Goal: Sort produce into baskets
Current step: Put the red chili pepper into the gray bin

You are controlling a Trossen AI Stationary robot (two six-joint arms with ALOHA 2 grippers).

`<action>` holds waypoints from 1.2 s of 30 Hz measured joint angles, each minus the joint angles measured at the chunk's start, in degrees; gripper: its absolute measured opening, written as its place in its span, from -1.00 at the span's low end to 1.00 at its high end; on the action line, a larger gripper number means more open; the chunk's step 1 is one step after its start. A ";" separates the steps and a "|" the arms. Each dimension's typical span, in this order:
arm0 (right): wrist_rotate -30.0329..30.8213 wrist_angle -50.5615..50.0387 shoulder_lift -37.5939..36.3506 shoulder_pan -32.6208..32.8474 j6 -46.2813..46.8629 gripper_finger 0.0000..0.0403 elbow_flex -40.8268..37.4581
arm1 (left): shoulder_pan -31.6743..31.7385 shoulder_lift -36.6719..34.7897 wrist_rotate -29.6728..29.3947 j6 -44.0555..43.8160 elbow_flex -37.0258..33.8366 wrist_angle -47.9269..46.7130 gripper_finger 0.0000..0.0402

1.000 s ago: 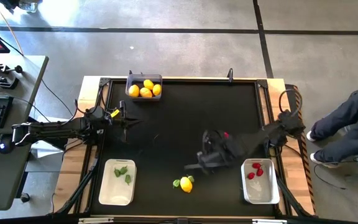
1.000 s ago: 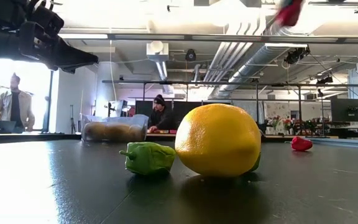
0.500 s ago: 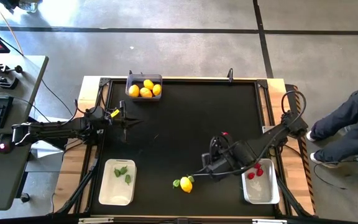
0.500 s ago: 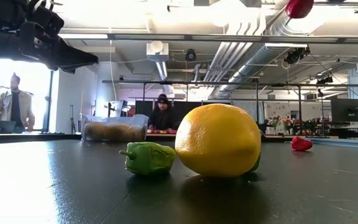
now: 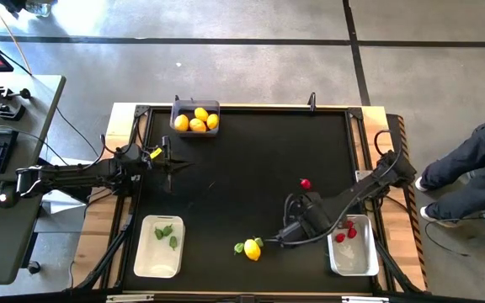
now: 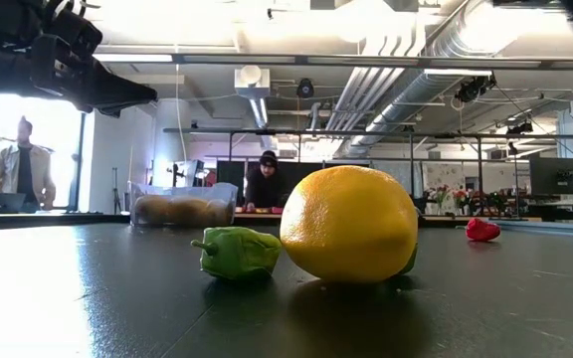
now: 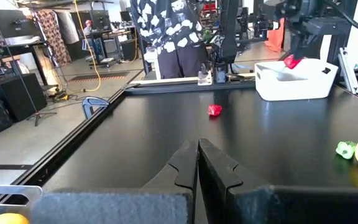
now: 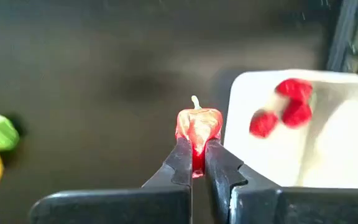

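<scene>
Carrying a red piece pinched between its closed fingers, the right gripper is now sitting lower and closer to the white bin at the front-right corner than a second ago, just off that bin's inner edge, with three red pieces lying inside. The left gripper is staying closed and empty at the left table edge, unchanged. Another red piece is lying alone mid-table. A lemon and a green piece are touching near the front edge. The grey bin is holding oranges at the back edge; the front-left bin is holding greens. The middle of the black tabletop is giving wide room.
</scene>
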 joint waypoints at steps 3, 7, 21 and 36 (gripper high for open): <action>-3.90 -0.46 0.00 2.00 3.28 -0.98 0.34 | 0.00 0.01 -0.01 0.01 0.00 0.00 -1.00; -7.57 -0.47 -0.37 4.22 8.91 -0.98 1.98 | 0.00 0.00 0.00 0.00 0.00 0.00 -1.00; -15.22 -0.40 -0.63 5.89 10.87 -0.98 -4.66 | 0.00 0.00 0.00 0.00 0.00 0.00 -1.00; -15.10 9.67 -5.80 6.59 5.25 -0.98 -25.63 | -0.02 0.00 0.00 0.00 0.00 0.02 -1.00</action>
